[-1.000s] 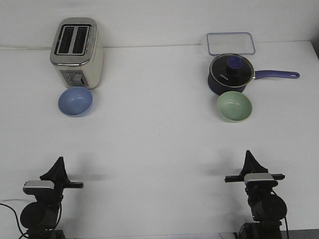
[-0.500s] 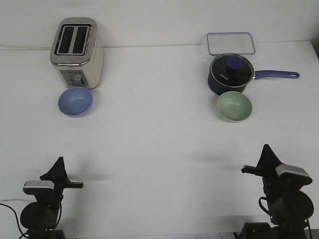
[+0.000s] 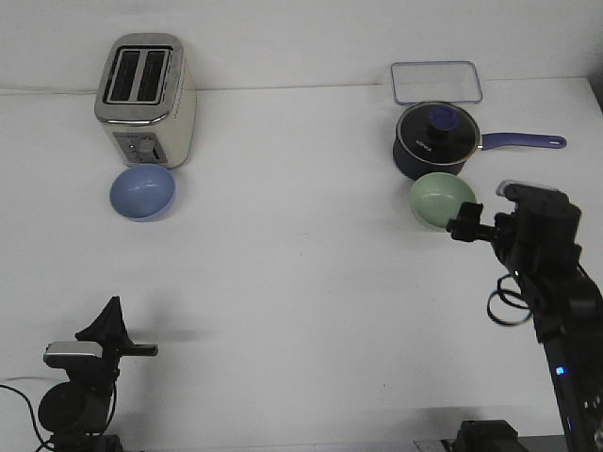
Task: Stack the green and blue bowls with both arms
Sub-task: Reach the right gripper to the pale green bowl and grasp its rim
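The right pincer (image 3: 464,229), its opening unreadable, has swung up beside the green bowl (image 3: 441,200), starting the pickup, while the left pincer (image 3: 111,315) stays parked, its gap closed.

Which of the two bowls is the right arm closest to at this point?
The green bowl, in front of the saucepan; the right gripper is at its rim. The blue bowl sits far across, by the toaster.
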Action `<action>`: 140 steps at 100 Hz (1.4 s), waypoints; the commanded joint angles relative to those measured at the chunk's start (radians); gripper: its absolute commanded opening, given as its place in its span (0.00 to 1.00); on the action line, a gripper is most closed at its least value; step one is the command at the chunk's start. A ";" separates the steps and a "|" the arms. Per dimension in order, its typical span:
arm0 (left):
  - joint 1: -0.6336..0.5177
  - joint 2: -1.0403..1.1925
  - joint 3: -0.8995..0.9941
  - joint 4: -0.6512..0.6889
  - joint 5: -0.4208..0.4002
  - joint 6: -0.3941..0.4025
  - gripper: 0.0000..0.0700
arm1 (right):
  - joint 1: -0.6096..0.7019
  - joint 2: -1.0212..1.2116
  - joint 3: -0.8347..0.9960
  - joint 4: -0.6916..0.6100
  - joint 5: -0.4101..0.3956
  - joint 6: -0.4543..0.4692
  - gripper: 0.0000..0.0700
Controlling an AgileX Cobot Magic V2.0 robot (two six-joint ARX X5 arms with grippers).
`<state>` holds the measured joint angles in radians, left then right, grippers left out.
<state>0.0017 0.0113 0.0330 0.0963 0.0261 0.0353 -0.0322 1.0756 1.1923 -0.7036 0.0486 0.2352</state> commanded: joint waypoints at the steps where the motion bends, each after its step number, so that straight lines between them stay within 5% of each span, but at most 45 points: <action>1: -0.002 -0.001 -0.019 0.010 0.000 -0.002 0.02 | -0.008 0.114 0.057 -0.008 0.000 -0.050 0.75; 43: -0.002 -0.001 -0.019 0.010 0.000 -0.002 0.02 | -0.119 0.635 0.230 0.031 -0.011 -0.079 0.75; 82: -0.002 -0.001 -0.019 0.010 0.001 -0.002 0.02 | -0.179 0.809 0.232 0.175 -0.187 -0.079 0.73; 89: -0.002 -0.001 -0.019 0.010 0.000 -0.002 0.02 | -0.179 0.825 0.232 0.175 -0.217 -0.081 0.59; 101: -0.002 -0.001 -0.019 0.010 0.000 -0.002 0.02 | -0.179 0.827 0.232 0.161 -0.233 -0.102 0.00; 140: -0.002 -0.001 -0.019 0.010 0.000 -0.002 0.02 | -0.191 0.662 0.262 0.023 -0.256 -0.161 0.00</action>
<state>0.0017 0.0113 0.0330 0.0967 0.0257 0.0353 -0.2127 1.8061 1.4319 -0.6834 -0.1951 0.0929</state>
